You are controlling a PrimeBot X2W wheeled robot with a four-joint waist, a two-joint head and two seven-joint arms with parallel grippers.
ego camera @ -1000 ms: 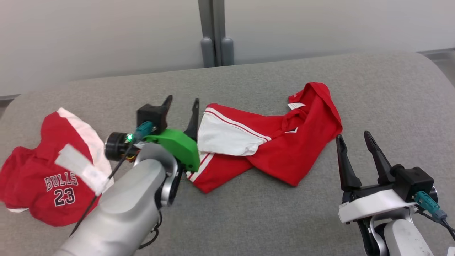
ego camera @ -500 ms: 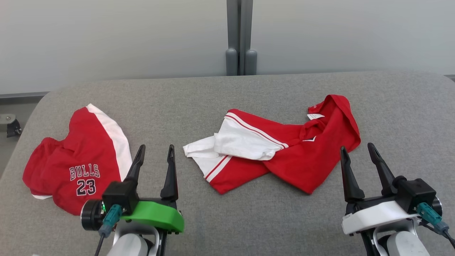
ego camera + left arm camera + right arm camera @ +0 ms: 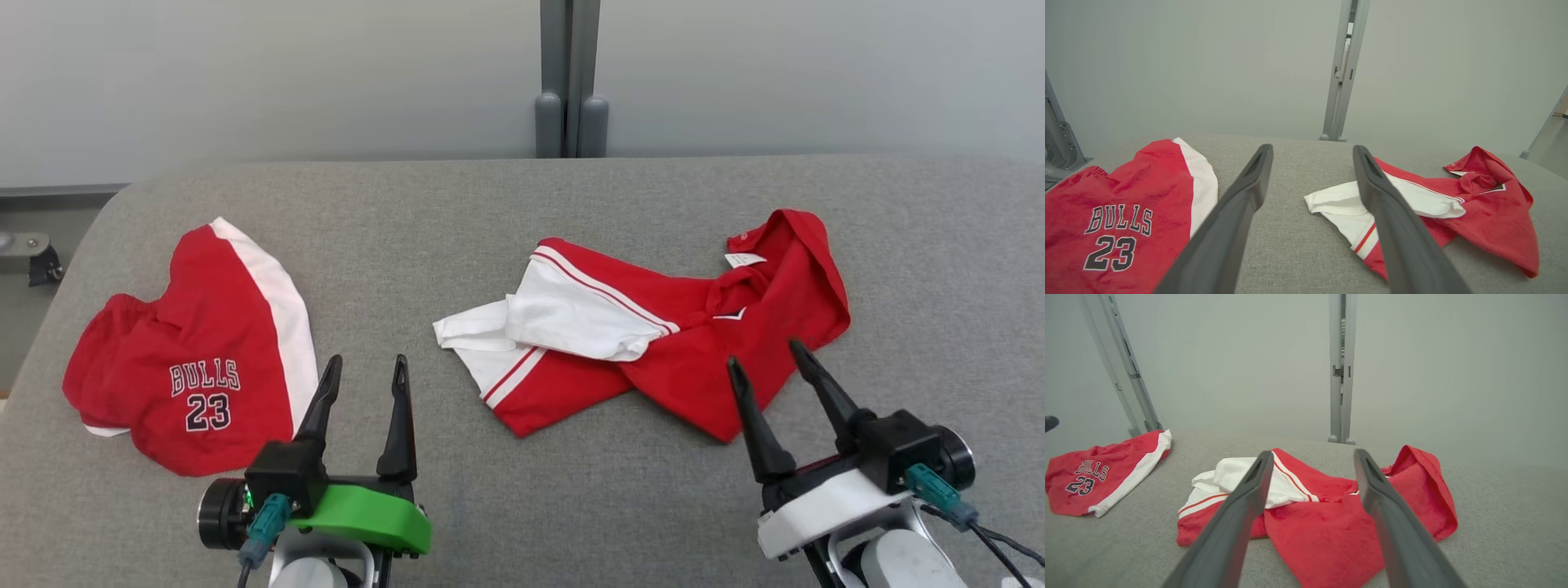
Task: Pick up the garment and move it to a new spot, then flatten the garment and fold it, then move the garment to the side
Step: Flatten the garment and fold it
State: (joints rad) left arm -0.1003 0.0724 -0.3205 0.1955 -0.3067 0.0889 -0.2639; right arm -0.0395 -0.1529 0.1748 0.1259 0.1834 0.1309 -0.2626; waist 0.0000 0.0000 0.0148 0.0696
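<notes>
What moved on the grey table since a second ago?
The left gripper pulled back from the crumpled red-and-white shirt toward the robot, holding nothing. The right gripper leaned left, toward that shirt's near edge. Both stayed open. The shirt and the red Bulls 23 garment lay still; the camera itself shifted.

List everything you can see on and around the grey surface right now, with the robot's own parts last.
Bulls 23 garment: one, red with a white side band, lying on the left of the surface.
Crumpled garment: one, red and white, middle to right of the surface.
Padded surface: one, grey, under both garments.
Post: one, grey, behind the far edge against the pale wall.
Left gripper: one, dark fingers, green housing, open, lower left.
Right gripper: one, dark fingers, white housing, open, lower right by the crumpled garment.
</notes>
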